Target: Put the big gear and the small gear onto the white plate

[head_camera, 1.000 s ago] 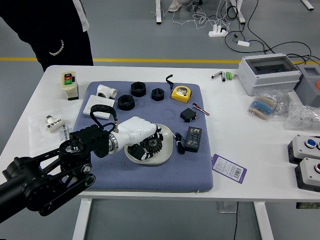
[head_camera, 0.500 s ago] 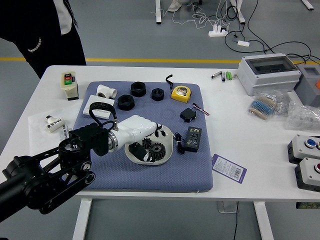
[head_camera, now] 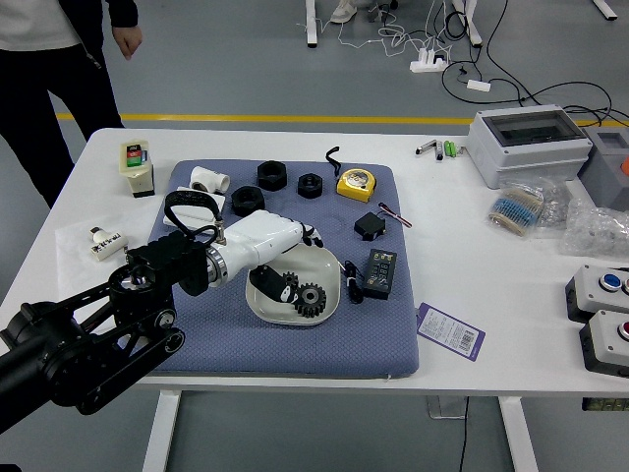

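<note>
Status: placement prob. complete; 2 of 2 pcs in pos.
Big gear (head_camera: 311, 300): lies on white plate (head_camera: 322, 267), toward near side.
Small gear (head_camera: 290, 279): same plate, just far-left of big gear; contact btwn the two n/c (can't tell).
Left hand (head_camera: 248, 244): open, w/ nothing gripped; fingers (head_camera: 312, 236) over plate's far edge, thumb (head_camera: 270, 283) over its left part, close by small gear. Thumb-to-gear contact also n/c.
Remaining: no gear left to place; only withdrawal of hand, prob. up & left, thumb w/o snagging small gear.
Changes vs. 1 sec. ago: fingers, then over the gears, now shifted to far side; both gears in fuller view. Person (head_camera: 49, 59), far left, has moved further left; person's hand (head_camera: 128, 39) now visible, hanging off worktop (head_camera: 491, 339).
</note>
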Robot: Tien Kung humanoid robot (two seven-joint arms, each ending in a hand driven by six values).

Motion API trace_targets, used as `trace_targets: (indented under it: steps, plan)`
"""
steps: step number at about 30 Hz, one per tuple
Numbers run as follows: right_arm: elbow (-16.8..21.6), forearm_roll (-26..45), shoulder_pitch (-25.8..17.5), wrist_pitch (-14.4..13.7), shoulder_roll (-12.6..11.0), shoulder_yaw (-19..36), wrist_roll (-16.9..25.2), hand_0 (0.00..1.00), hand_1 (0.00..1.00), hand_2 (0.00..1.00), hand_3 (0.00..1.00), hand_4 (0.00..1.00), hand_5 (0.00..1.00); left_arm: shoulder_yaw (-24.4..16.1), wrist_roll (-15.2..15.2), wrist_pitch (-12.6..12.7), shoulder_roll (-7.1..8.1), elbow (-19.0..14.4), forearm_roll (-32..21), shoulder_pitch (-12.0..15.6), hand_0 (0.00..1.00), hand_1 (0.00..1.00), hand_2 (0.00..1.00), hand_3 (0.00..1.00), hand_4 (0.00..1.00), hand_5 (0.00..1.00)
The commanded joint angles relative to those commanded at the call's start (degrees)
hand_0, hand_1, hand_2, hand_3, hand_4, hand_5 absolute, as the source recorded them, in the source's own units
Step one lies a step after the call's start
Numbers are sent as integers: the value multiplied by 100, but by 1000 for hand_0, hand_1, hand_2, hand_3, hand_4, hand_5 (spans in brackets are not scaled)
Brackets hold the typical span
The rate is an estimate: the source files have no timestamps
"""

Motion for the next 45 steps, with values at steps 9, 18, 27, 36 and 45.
trace_targets:
  steps: [9, 18, 27, 36, 45]
  plan:
    - [-2, 4, -27, -1, 9, -2, 3, 611, 620, 721, 537, 741, 700, -1203, -27, 885, -173, 306, -300, 405, 541, 647, 716, 667, 893, 304]
    - [-5, 11, -62, -3, 19, -17, 8, 611, 620, 721, 538, 742, 700, -2347, -125, 1606, -395, 525, -1396, 947, 539, 637, 679, 637, 849, 298]
    - [-8, 2, -99, -6, 28, -1, 16, 611, 619, 721, 537, 742, 702, -3254, -172, 1560, -594, 372, -3482, 1575, 493, 594, 645, 619, 809, 307]
    - [-8, -5, -87, -3, 26, 24, 20, 611, 619, 721, 537, 742, 701, -3689, -233, 1435, -633, 138, -5265, 1894, 487, 598, 643, 614, 803, 322]
    - [-10, -9, -84, -1, 27, 33, 22, 610, 621, 721, 537, 741, 699, -4005, -443, 1211, -687, 95, -5670, 2117, 483, 604, 639, 614, 801, 356]
